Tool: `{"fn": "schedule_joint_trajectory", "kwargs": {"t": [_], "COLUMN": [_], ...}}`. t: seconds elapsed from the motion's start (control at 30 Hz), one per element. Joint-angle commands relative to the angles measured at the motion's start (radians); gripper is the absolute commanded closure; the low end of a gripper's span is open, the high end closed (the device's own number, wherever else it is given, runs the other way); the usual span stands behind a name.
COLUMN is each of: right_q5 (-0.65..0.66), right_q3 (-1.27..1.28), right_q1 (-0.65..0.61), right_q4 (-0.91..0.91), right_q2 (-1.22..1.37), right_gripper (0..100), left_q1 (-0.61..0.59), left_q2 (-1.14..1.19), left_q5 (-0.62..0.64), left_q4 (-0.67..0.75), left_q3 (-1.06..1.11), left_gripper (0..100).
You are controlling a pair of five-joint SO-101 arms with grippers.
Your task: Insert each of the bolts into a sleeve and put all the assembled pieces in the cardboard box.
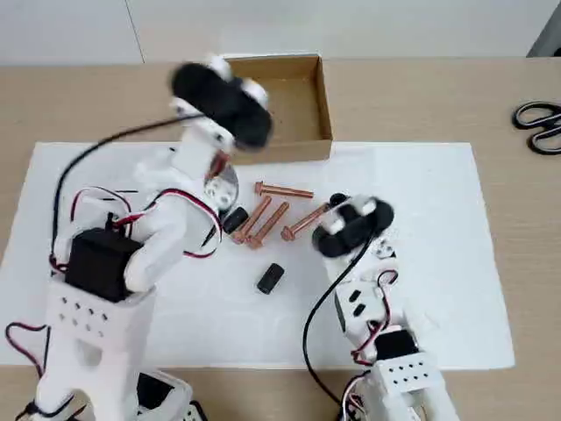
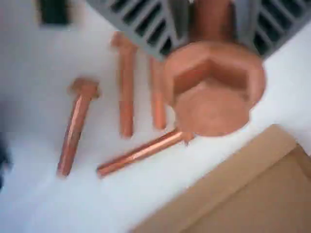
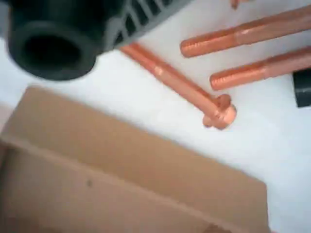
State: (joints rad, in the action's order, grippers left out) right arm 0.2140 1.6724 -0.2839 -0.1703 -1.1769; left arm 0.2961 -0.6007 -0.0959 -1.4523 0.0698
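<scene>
- Tan table (image 1: pixel 421 96) under your two arms, and a white sheet (image 1: pixel 438 263) is spread over its middle.
- Your left arm (image 1: pixel 131 254) rises from 8 o'clock on the sheet and leans in toward 12.
- Your right arm (image 1: pixel 368 298) comes up from 5 o'clock, shorter in the high view.
- At 12 o'clock sits the cardboard box (image 1: pixel 324 96), open on top, its front wall on the sheet's far edge.
- Your left gripper (image 2: pixel 209 19) is clamped tight on the shank of a copper bolt (image 2: pixel 214 87). The hex head points at the wrist camera. It hangs over the sheet just in front of the box's front wall.
- Your right gripper (image 1: pixel 340 209) is at 3 o'clock of the loose hardware. It is closed around a black sleeve (image 3: pixel 48 46), whose open bore faces the wrist camera.
- Scissors (image 1: pixel 539 127) lie at 2 o'clock on the bare table, well apart from everything.
- Four loose bolts (image 1: pixel 267 224) lie flat at the sheet's centre. One lies crosswise at the group's 12 o'clock, nearest the box, and three slant below it.
- One spare sleeve (image 1: pixel 235 219) lies just beside the bolts at their 9 o'clock.
- Another lone sleeve (image 1: pixel 270 278) lies on its own at their 6 o'clock.
</scene>
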Motion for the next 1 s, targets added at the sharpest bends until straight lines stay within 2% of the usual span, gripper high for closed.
{"fn": "schedule_joint_trajectory", "kwargs": {"t": [0.0,0.17,0.33,0.53,0.67,0.77,0.87,0.97], "right_q5": [0.020,-0.018,-0.015,-0.020,-0.026,-0.100,-0.126,-0.135], "right_q3": [0.008,0.008,0.008,0.011,0.015,0.017,0.018,0.018], "right_q1": [-0.015,-0.102,-0.179,-0.174,-0.176,-0.176,-0.176,-0.176], "right_q4": [-0.156,-0.216,-0.223,-0.303,-0.309,-0.308,-0.283,-0.223], "right_q2": [-0.018,-0.018,-0.018,-0.053,-0.107,-0.154,-0.176,-0.182], "right_gripper": [99.4,99.4,99.4,99.4,99.4,99.4,99.4,99.4], "left_q1": [-0.015,-0.083,-0.109,-0.107,-0.101,-0.029,0.098,0.170], "left_q2": [-0.032,-0.086,-0.354,-0.718,-0.944,-1.043,-1.059,-1.060], "left_q5": [0.230,0.256,0.253,0.259,0.262,0.258,0.258,0.265], "left_q4": [0.035,0.055,0.256,0.643,1.059,1.264,1.267,1.275], "left_q3": [0.002,0.101,0.174,0.644,1.007,1.164,1.171,1.175], "left_gripper": [99,99,99,99,99,99,99,99]}}
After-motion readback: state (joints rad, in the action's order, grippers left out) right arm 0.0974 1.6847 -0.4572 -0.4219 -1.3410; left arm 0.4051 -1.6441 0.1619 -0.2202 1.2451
